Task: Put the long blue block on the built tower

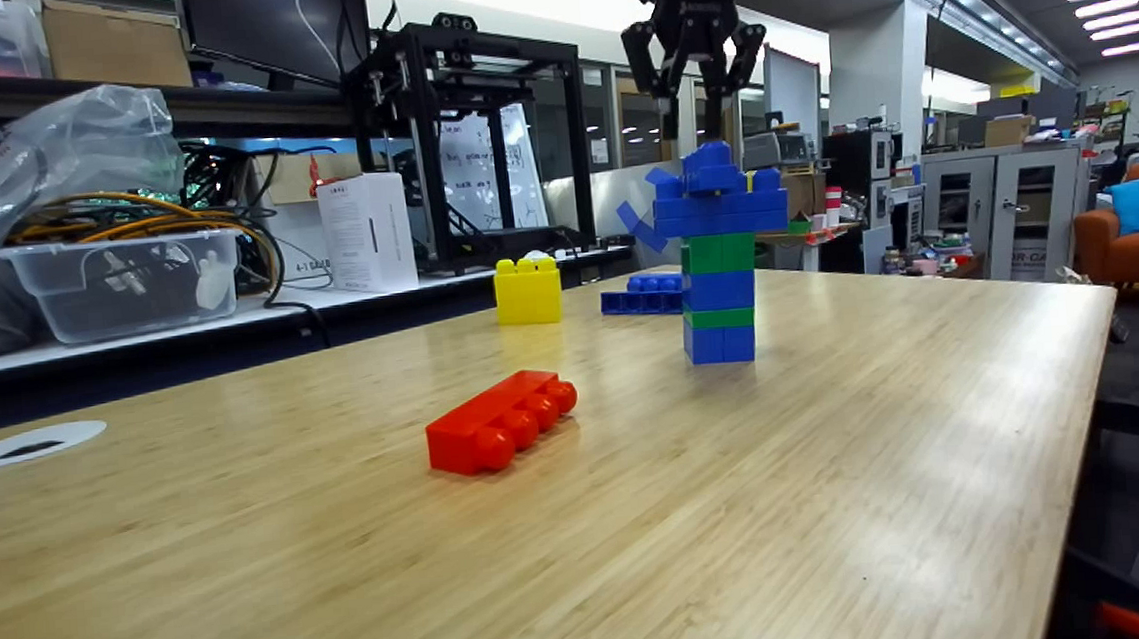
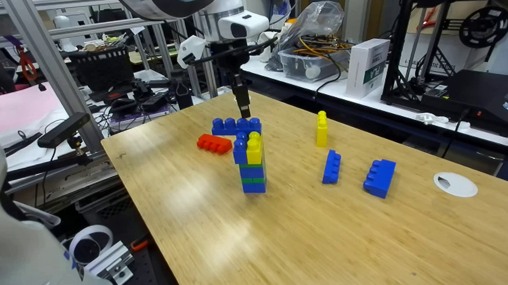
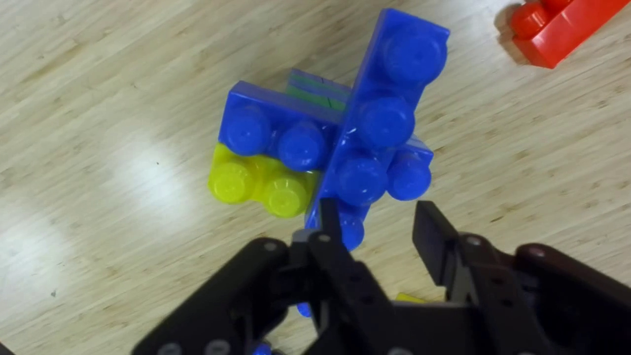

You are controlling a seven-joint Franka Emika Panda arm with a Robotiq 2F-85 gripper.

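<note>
The table (image 2: 311, 239) carries the tower (image 2: 252, 172), upright at mid-frame in an exterior view. In the wrist view the gripper (image 3: 378, 214) is at lower center, fingers (image 3: 436, 241) apart and gripping nothing; the long blue block (image 3: 370, 143) lies across the tower top, long axis slanting from upper center-right down to the frame-left finger, contact there indeterminate. Placement is judged not yet complete; close the fingers and stay low over the block.

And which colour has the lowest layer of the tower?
Blue; the lowest layer shows best in an exterior view.
</note>
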